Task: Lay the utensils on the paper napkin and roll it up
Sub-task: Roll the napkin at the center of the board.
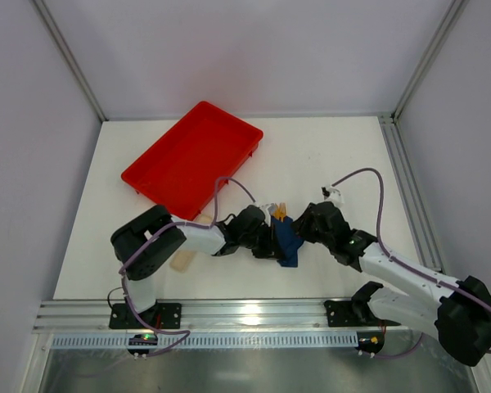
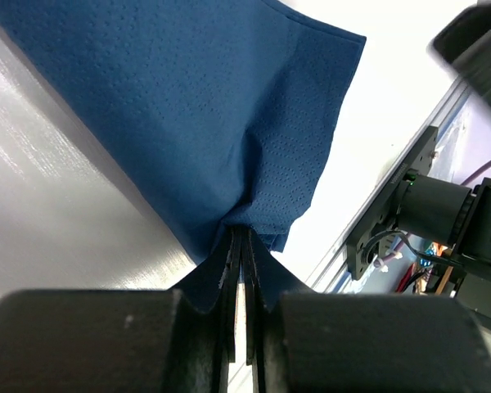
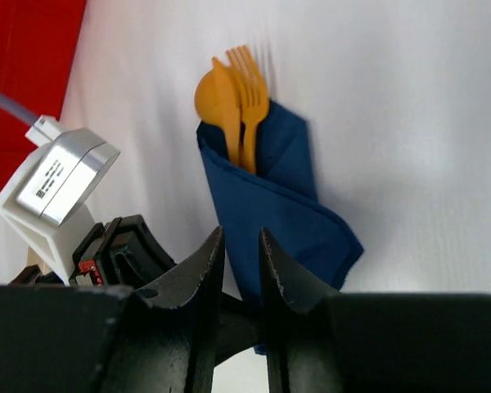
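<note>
The navy paper napkin [image 1: 289, 243] lies folded around the orange utensils [image 1: 280, 213], whose fork tines and spoon bowl stick out of its far end [image 3: 233, 102]. My left gripper [image 1: 272, 239] is shut on a bunched edge of the napkin [image 2: 204, 106], the cloth pinched right at its fingertips [image 2: 242, 233]. My right gripper [image 3: 240, 239] hovers just short of the napkin's near side [image 3: 278, 209], its jaws a narrow gap apart with nothing gripped between them. In the top view it sits right of the napkin [image 1: 304, 225].
The red tray [image 1: 195, 160] lies tilted at the back left, its edge showing in the right wrist view [image 3: 24, 82]. A pale beige strip [image 1: 182, 260] lies by the left arm. The left wrist's white camera box [image 3: 57, 176] is close to my right fingers.
</note>
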Available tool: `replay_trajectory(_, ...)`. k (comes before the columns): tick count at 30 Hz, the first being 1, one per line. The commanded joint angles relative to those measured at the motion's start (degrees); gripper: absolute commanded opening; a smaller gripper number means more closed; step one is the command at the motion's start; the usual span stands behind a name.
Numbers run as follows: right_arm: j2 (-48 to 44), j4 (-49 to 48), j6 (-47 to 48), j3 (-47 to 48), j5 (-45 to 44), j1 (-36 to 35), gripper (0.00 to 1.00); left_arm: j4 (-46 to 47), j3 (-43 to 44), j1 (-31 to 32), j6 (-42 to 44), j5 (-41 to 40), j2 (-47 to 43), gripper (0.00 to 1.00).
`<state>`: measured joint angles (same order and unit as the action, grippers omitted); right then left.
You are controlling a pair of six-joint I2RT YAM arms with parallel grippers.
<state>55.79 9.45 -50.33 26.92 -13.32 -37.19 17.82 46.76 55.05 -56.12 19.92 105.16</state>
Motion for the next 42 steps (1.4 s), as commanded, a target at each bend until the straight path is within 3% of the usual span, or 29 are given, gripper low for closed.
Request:
replay_trajectory(1,3.79,-6.98,3.13,-0.54,9.0,-0.25,0.25,-3.58,1.75,0.59,2.5,-1.64,-0.13,0.08)
replay_trajectory(10,10.74,-7.43,3.65,-4.5,7.0,-0.16,0.25,-8.24,3.86,0.59,6.71,0.11,-2.24,0.13)
replay_trajectory(17,13.56,-9.19,3.04,-7.05,7.7,-0.08,0.22,-10.09,5.35,0.59,8.22,1.96,-6.46,0.27)
replay_trajectory(35,9.08,-9.81,3.57,-9.25,6.55,0.01,0.22,-7.1,1.14,1.99,7.08,1.61,-3.82,0.27)
replay_trajectory(42,6.7,-7.61,6.11,-8.99,6.55,-0.08,0.23,-15.17,6.66,1.91,9.09,-1.71,-8.65,0.29)
